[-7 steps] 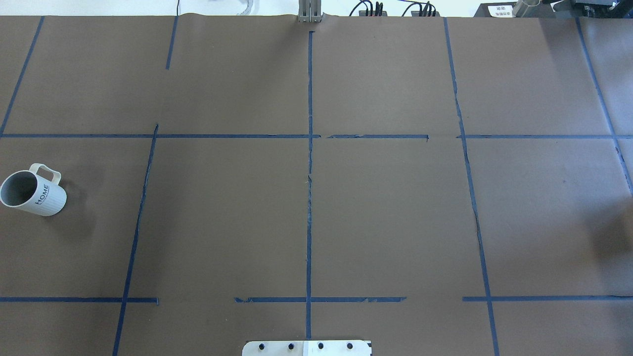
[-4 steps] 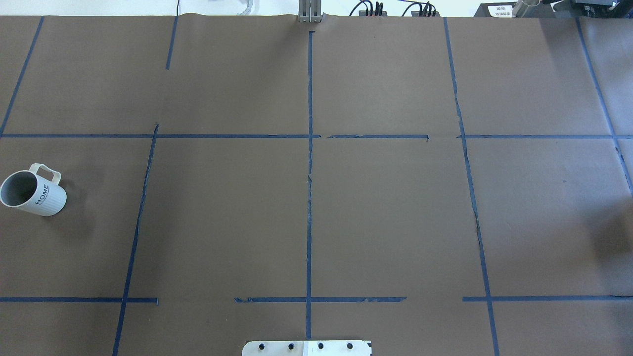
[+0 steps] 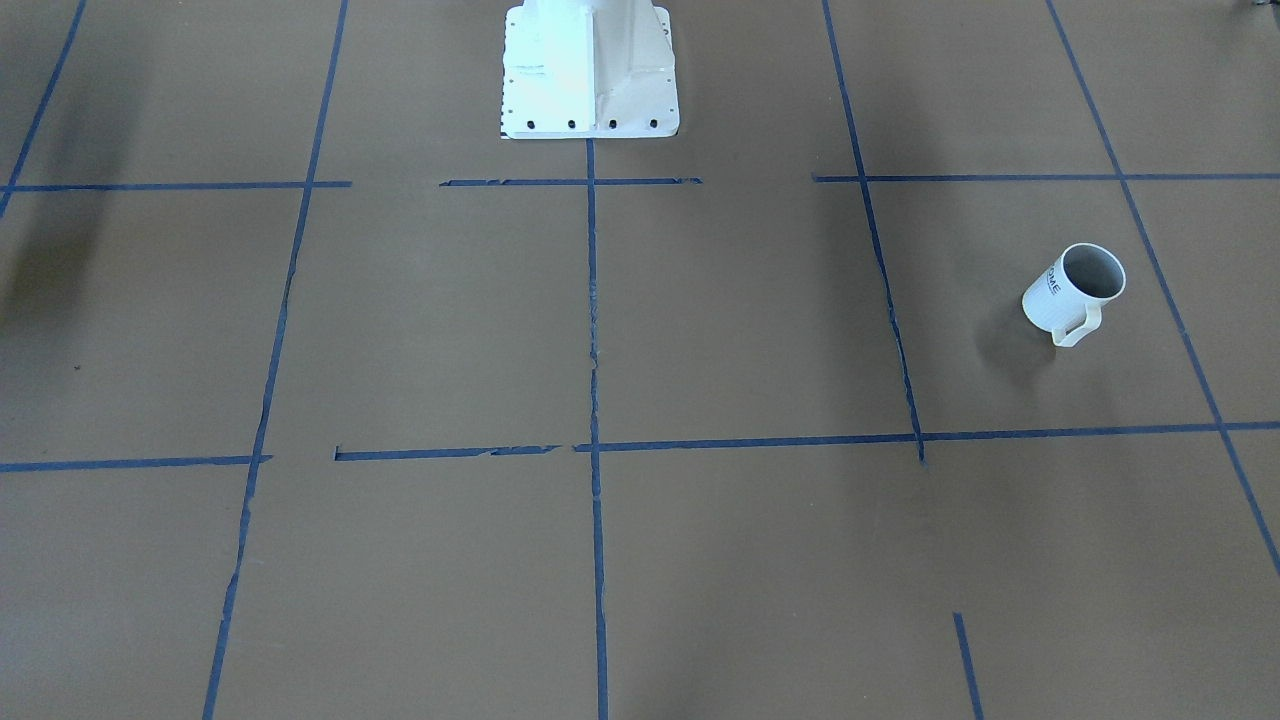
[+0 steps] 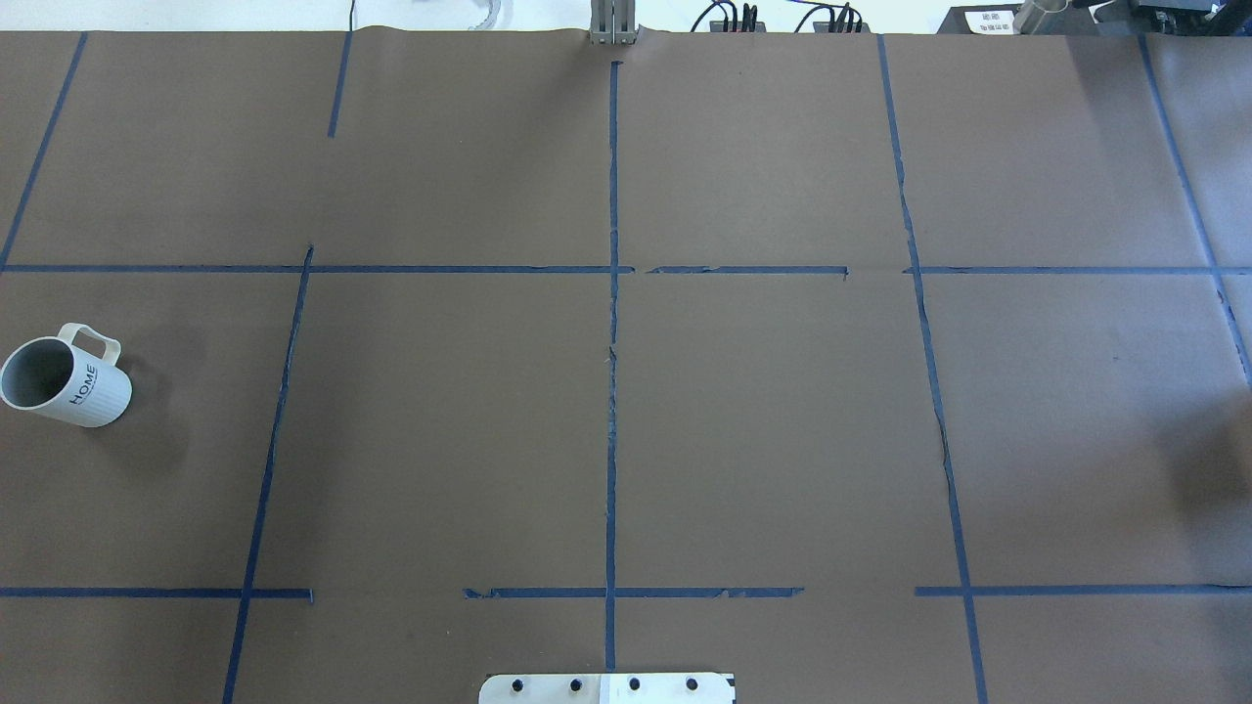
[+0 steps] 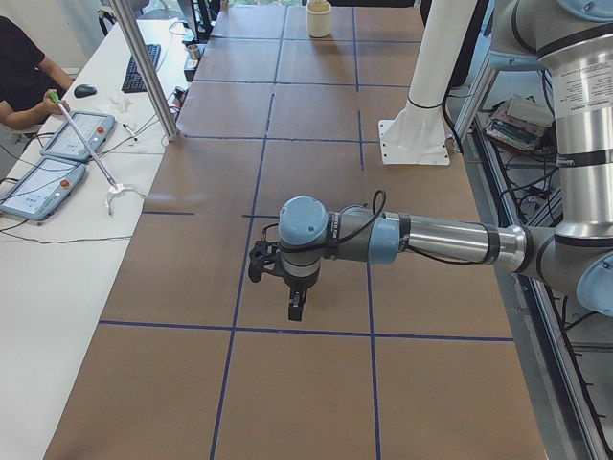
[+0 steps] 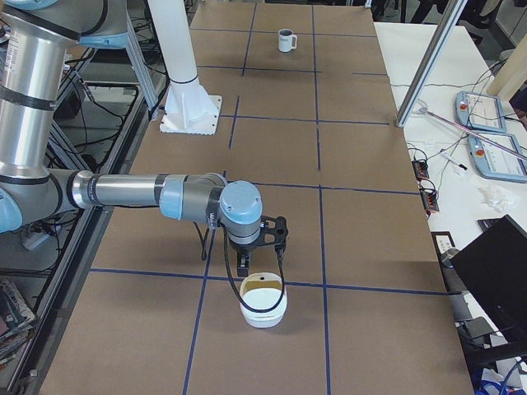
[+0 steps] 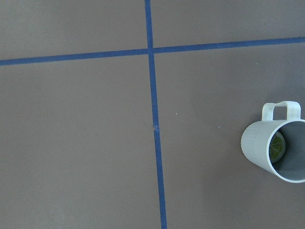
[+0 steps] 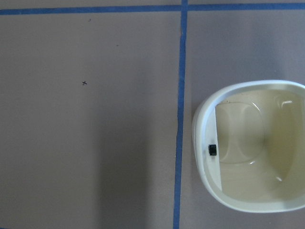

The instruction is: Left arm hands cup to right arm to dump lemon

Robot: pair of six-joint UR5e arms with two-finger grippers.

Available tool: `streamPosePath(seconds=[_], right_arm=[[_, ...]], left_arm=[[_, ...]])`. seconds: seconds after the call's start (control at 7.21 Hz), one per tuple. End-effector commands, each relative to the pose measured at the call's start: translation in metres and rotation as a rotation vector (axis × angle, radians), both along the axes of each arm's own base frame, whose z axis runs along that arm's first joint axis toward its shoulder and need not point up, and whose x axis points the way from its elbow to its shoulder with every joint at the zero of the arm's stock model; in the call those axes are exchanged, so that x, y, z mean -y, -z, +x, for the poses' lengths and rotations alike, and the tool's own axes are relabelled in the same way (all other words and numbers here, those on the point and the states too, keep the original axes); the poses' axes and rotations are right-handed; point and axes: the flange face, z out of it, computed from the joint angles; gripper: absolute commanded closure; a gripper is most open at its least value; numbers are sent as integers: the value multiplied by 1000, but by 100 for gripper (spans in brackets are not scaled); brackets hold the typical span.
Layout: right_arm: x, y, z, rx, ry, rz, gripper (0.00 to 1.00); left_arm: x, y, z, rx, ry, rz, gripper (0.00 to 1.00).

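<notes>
Upright cup (image 4: 67, 383), lemon (image 7: 276, 147) probably inside, bowl (image 6: 265, 315) far

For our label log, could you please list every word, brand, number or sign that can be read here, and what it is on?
"HOME": dark lettering on the side of the cup; the finer line under it is too small to read.
White label at the overhead view's top right: blurred, unreadable.
Sticker on the left arm: too small to read.

text: "HOME" | on: side of the cup (image 4: 68, 381) | lettering: dark
</notes>
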Motion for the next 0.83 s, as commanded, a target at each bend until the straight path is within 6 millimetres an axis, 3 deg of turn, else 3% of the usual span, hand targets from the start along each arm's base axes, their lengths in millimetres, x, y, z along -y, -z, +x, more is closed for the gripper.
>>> streamPosePath(seconds=[0.0, 0.28, 0.42, 0.55, 0.69], right_arm=[[6, 10, -4, 26, 3, 76, 0], [11, 19, -13, 56, 22, 141, 0], [12, 20, -15, 57, 27, 147, 0], [12, 20, -16, 57, 32, 148, 0], [12, 19, -17, 57, 34, 147, 0]], left_arm=[[7, 3, 27, -17, 67, -100, 0], [14, 11, 100, -52, 65, -123, 0], [18, 10, 120, -62, 66, -142, 0], [16, 10, 158, -56, 11, -133, 0], [23, 3, 168, -48, 12, -126, 0]])
